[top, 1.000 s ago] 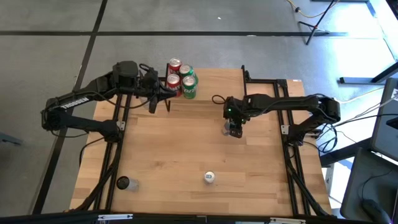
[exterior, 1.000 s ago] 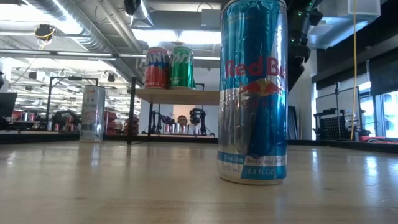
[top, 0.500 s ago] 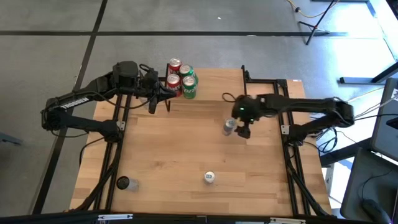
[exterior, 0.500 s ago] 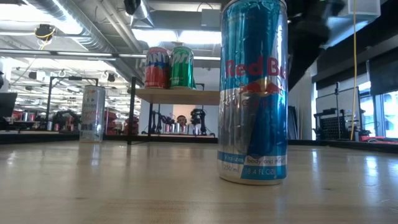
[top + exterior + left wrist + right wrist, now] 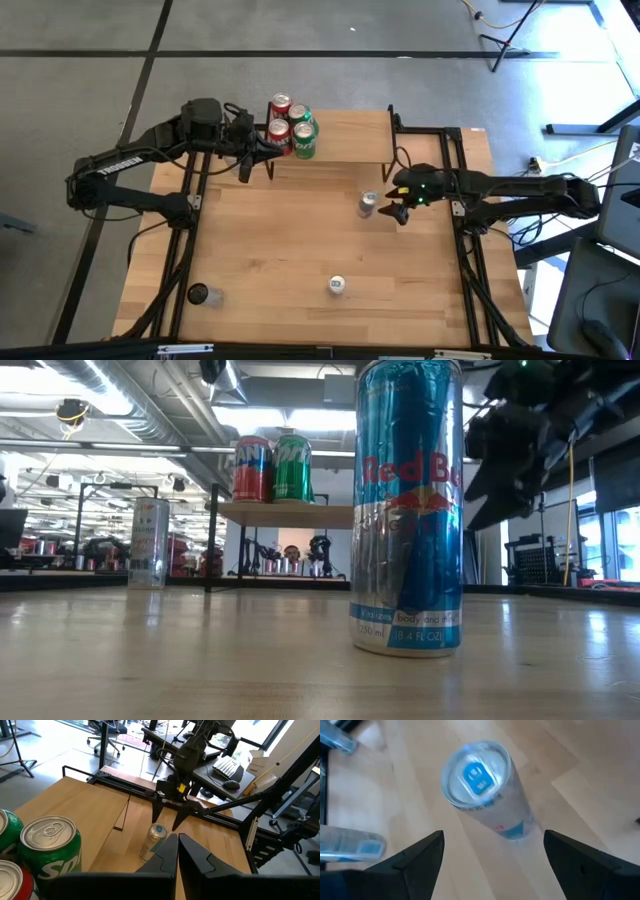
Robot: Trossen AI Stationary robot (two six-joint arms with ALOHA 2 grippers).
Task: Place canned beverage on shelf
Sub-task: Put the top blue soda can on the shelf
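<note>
While your right gripper (image 5: 397,210) holds its fingers (image 5: 417,857) wide apart, the can (image 5: 367,204) stands upright just beside it on the table (image 5: 280,250), in front of the shelf (image 5: 345,140). Your left gripper (image 5: 268,148), fingers closed on nothing, waits at the shelf's left end near four cans (image 5: 291,126).

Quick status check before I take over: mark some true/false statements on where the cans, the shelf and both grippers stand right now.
1. The right gripper is shut on the slim silver can. False: it is open, beside that can.
2. Four cans stand on the shelf. True.
3. The left gripper is by the shelf's cans. True.
4. The Red Bull can lies on its side. False: it stands upright.
</note>
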